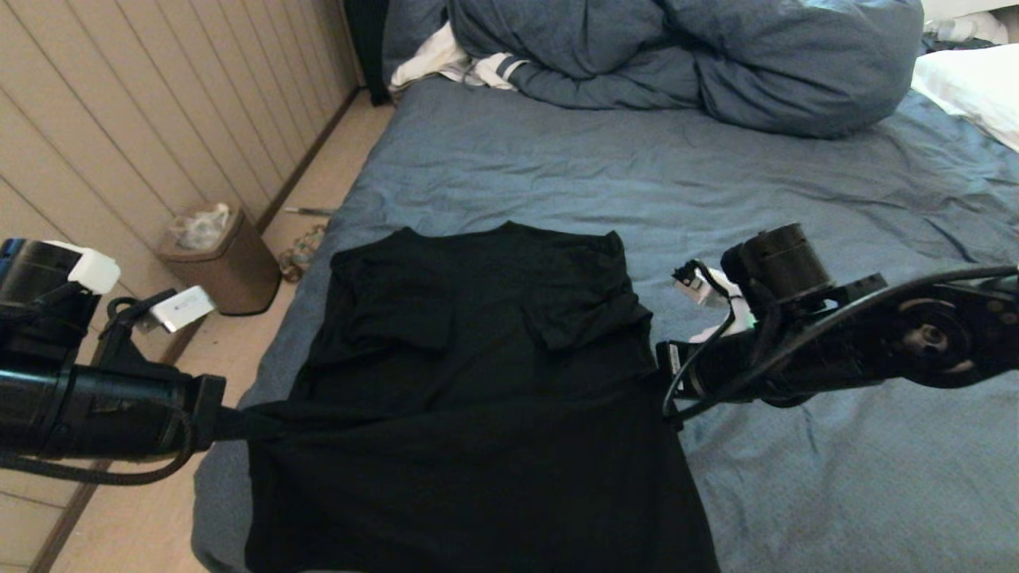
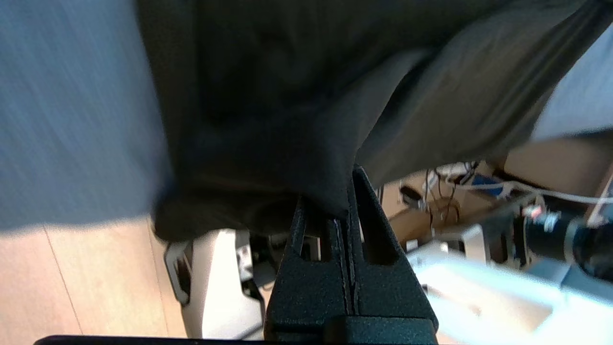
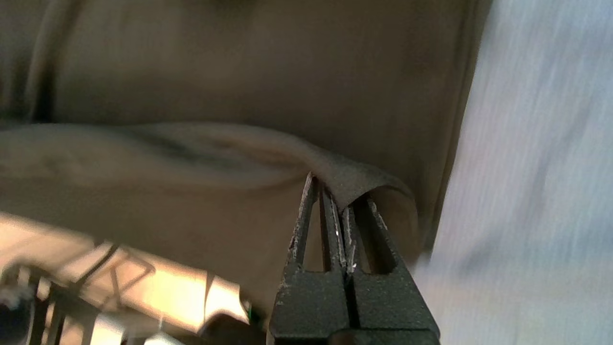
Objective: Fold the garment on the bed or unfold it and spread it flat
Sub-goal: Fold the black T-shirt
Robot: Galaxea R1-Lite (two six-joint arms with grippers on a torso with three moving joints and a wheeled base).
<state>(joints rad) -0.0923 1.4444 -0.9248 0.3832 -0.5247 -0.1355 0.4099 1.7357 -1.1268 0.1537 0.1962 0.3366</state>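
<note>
The garment (image 1: 478, 358) is a plain black T-shirt lying on the slate-blue bed (image 1: 796, 199), collar towards the far side and both sleeves folded inwards. Its near part is lifted off the sheet and stretched between my two grippers. My left gripper (image 1: 237, 422) is shut on the garment's left edge; the left wrist view shows the cloth (image 2: 287, 96) pinched at the tips (image 2: 346, 194). My right gripper (image 1: 665, 380) is shut on the right edge, and in the right wrist view a fold of cloth (image 3: 239, 72) curls over the closed tips (image 3: 337, 199).
A bunched blue duvet (image 1: 685, 56) lies across the far end of the bed, with a white striped cloth (image 1: 458, 64) beside it and a white pillow (image 1: 971, 87) at the far right. A brown bin (image 1: 219, 259) stands on the floor at the left, by the panelled wall.
</note>
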